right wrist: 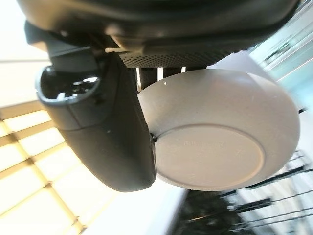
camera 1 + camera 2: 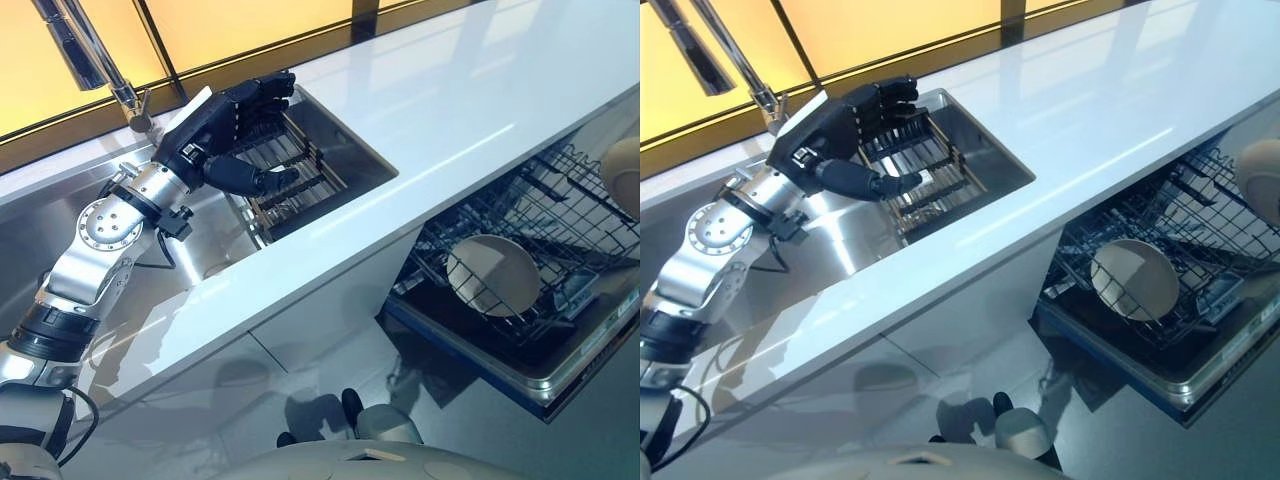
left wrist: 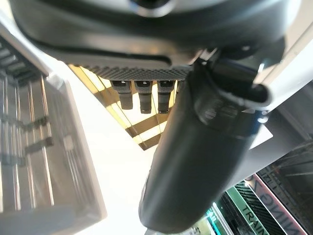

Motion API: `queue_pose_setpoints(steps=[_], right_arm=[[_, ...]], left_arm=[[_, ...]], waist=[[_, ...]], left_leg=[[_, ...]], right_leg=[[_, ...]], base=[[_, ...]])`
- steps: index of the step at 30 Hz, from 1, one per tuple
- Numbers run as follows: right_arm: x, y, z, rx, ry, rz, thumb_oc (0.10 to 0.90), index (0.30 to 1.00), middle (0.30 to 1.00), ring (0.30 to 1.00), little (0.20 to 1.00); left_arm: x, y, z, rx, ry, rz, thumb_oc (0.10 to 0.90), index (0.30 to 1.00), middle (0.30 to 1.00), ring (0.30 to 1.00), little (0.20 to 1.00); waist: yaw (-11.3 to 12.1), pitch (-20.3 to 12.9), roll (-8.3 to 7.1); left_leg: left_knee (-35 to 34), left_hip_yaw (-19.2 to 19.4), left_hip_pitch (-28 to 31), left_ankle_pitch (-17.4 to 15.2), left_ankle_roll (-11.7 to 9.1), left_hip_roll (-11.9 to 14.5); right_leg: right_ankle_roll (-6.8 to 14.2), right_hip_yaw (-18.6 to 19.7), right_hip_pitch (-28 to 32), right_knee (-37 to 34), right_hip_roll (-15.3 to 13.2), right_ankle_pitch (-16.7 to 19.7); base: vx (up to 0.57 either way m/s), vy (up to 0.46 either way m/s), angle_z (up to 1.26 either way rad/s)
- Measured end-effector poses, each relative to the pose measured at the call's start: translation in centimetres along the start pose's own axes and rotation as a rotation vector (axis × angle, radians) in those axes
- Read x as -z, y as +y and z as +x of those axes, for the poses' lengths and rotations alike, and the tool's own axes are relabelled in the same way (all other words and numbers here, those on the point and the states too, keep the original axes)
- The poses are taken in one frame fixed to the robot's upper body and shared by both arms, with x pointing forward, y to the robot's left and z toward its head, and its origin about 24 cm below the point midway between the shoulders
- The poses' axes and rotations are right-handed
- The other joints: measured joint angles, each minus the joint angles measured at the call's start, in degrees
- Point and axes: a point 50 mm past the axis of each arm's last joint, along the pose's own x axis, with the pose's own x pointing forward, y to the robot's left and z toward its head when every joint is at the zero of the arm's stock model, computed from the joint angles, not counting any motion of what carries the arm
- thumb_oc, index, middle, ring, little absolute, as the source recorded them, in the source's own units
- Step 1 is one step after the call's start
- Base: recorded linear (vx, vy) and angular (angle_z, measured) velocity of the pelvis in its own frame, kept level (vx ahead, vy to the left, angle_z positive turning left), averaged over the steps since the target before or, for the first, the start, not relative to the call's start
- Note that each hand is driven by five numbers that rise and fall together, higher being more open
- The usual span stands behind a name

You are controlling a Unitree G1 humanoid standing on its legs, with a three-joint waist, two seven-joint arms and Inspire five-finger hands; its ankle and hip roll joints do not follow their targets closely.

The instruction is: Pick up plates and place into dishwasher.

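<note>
Above the sink (image 2: 365, 165), left hand (image 2: 225, 125) hovers empty, fingers loosely extended; right hand (image 1: 98, 132) grips a bowl (image 1: 220, 132).

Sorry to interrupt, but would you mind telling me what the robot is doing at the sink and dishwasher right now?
It is loading dishes. The right hand is curled round a pale round bowl-like dish, seen at the far right above the open dishwasher's dark wire rack. One round beige plate already stands in that rack. The left hand hovers, fingers relaxed and holding nothing, over the metal rack in the stainless steel sink.
</note>
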Motion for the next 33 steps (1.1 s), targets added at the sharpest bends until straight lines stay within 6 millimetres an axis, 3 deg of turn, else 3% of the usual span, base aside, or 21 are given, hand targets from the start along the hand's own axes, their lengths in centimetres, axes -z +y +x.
queue_pose_setpoints(steps=[6,13,15,19,21,22,26,30,33], right_arm=[[1.6,1.3,0.2,-0.04,0.087,-0.059,0.1,0.3,0.3,0.3,0.2],[2.1,6.3,1.2,-0.183,0.148,-0.095,0.1,0.3,0.3,0.3,0.2],[1.8,7.2,1.7,-0.204,0.147,-0.093,0.1,0.3,0.3,0.3,0.2],[0.8,7.9,3.8,-0.167,0.151,-0.069,0.1,0.3,0.3,0.3,0.2],[0.2,8.0,4.7,-0.14,0.146,-0.058,0.1,0.3,0.3,0.3,0.2],[-0.7,7.6,5.6,-0.104,0.127,-0.046,0.1,0.3,0.3,0.3,0.2],[-2.0,6.2,6.9,-0.05,0.098,-0.095,0.1,0.3,0.3,0.3,0.2],[-1.8,5.1,7.7,-0.016,0.133,-0.161,0.1,0.3,0.3,0.3,0.2],[-2.8,2.9,9.1,0.051,0.146,-0.234,0.1,0.3,0.3,0.3,0.2]], left_arm=[[0.7,-2.7,1.1,0.135,0.032,-0.031,0.8,0.9,0.9,0.9,0.9],[0.8,-5.4,2.3,0.193,-0.021,-0.16,0.8,0.9,0.9,0.9,0.9],[0.9,-5.9,2.5,0.204,-0.035,-0.199,0.8,0.9,0.9,0.9,0.9],[1.9,-6.6,2.5,0.222,-0.036,-0.277,0.8,0.9,0.9,0.9,0.9],[2.6,-6.5,2.4,0.214,-0.019,-0.286,0.8,0.9,0.9,0.9,0.9],[3.6,-6.3,2.1,0.193,0.016,-0.308,0.8,0.9,0.9,0.9,0.9],[5.0,-6.5,1.1,0.175,0.054,-0.34,0.8,0.9,0.9,0.9,0.9],[4.2,-6.5,1.2,0.187,-0.011,-0.335,0.8,0.9,0.9,0.9,0.9],[3.1,-6.2,1.4,0.182,-0.083,-0.335,0.8,0.9,0.9,0.9,0.9]], waist=[[-0.58,0.01,-0.01],[0.05,0.2,0.84],[0.46,0.76,1.52],[1.42,2.49,4.38],[1.43,3.22,5.49],[1.54,4.46,7.05],[1.88,6.81,10.2],[2.81,8.41,10.81],[3.01,10.5,11.95]], left_leg=[[0.0,0.6,-0.02,-0.04,-0.05,0.06],[0.04,0.57,-0.07,-0.03,-0.06,0.07],[0.04,0.5,-0.13,-0.02,-0.03,-0.02],[0.0,0.3,-0.39,-0.01,0.06,-0.13],[0.02,0.28,-0.56,0.01,0.09,-0.15],[0.01,0.24,-0.7,0.01,0.1,-0.16],[0.25,0.04,-1.79,0.05,0.07,-0.12],[0.27,-1.26,-2.32,0.09,0.03,-0.15],[0.27,-1.55,-3.69,0.36,0.41,-0.7]], right_leg=[[0.02,0.21,-0.23,0.0,0.04,0.02],[0.02,0.2,-0.25,0.0,0.03,0.03],[0.02,0.16,-0.27,0.0,-0.04,0.04],[0.09,0.12,-0.41,-0.01,-0.2,0.08],[0.11,0.11,-0.53,0.0,-0.22,0.1],[0.11,0.08,-0.62,0.0,-0.25,0.11],[-0.28,-0.01,-1.68,0.02,-0.2,0.53],[-0.28,-0.07,-2.22,0.03,-0.25,0.55],[0.17,-0.07,-3.63,0.02,-0.92,0.85]], base=[[-0.01,-0.068,-0.06],[-0.02,-0.095,0.01],[-0.03,-0.058,0.01],[-0.03,-0.003,0.03],[0.0,0.0,0.0],[0.0,0.0,0.0],[0.0,0.0,0.0],[-0.04,0.028,-0.01],[-0.06,0.029,0.01]])
